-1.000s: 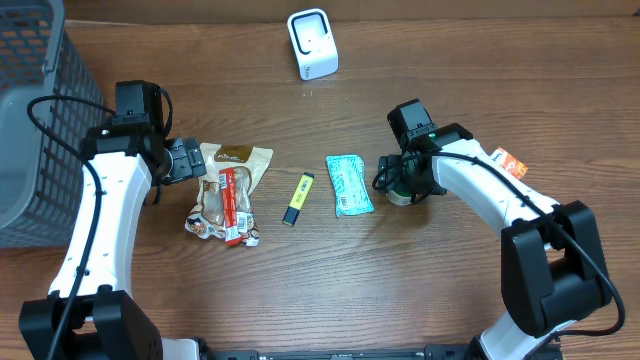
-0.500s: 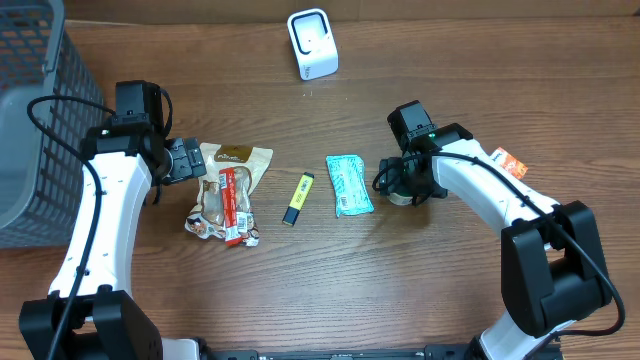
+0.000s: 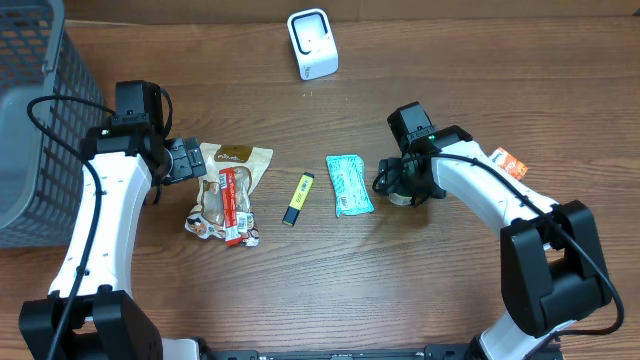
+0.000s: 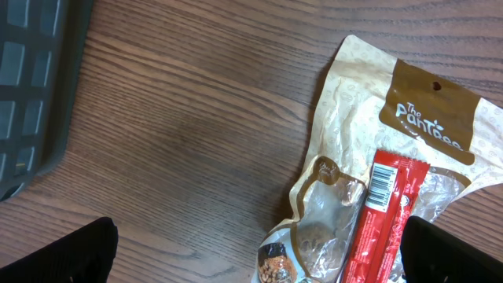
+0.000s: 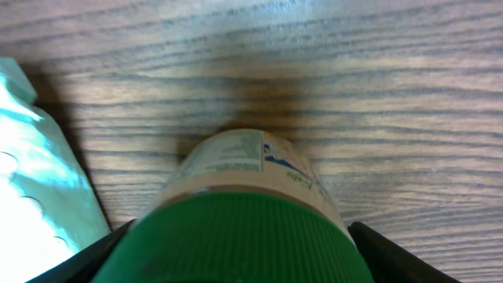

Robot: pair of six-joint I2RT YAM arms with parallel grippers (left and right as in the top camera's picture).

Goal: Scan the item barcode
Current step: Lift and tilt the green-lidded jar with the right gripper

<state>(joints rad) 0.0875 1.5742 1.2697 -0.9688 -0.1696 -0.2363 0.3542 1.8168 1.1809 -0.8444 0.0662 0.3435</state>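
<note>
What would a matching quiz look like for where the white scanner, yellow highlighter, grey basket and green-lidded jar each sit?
Things:
1. white scanner
2. yellow highlighter
3. grey basket
4. green-lidded jar

Places:
A. between the fingers of the right gripper
B. at the left edge of the table
C. at the far edge, near the middle
D. between the snack bag and the teal packet

Pairs: 1-C, 2-D, 3-B, 4-A

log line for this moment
left gripper open above snack bag edge | right gripper shut on green-capped jar | jar resting on table
</note>
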